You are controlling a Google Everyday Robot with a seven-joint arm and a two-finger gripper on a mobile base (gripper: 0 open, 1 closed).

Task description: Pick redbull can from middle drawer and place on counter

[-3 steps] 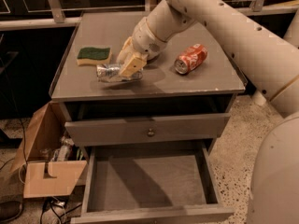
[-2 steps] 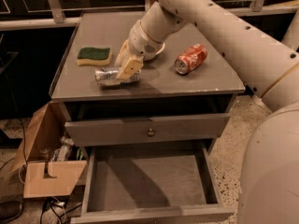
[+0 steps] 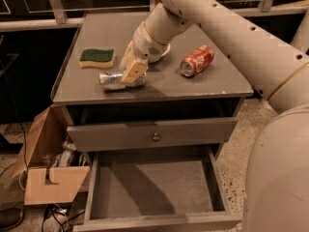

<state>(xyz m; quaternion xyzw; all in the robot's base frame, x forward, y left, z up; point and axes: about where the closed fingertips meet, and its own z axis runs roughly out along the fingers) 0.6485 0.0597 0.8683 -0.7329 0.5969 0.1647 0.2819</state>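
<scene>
The redbull can, slim and silvery, lies on its side on the counter near the front left. My gripper reaches down from the arm at the upper right and sits right over the can's right half, touching or straddling it. The middle drawer is pulled out wide below and its tray shows nothing inside.
An orange-red soda can lies on its side on the counter to the right of the gripper. A green and yellow sponge lies at the left. A drawer with a round knob is shut. An open cardboard box stands on the floor at left.
The arm's upper links have shifted slightly. The gripper and the redbull can stay at the same spot on the counter.
</scene>
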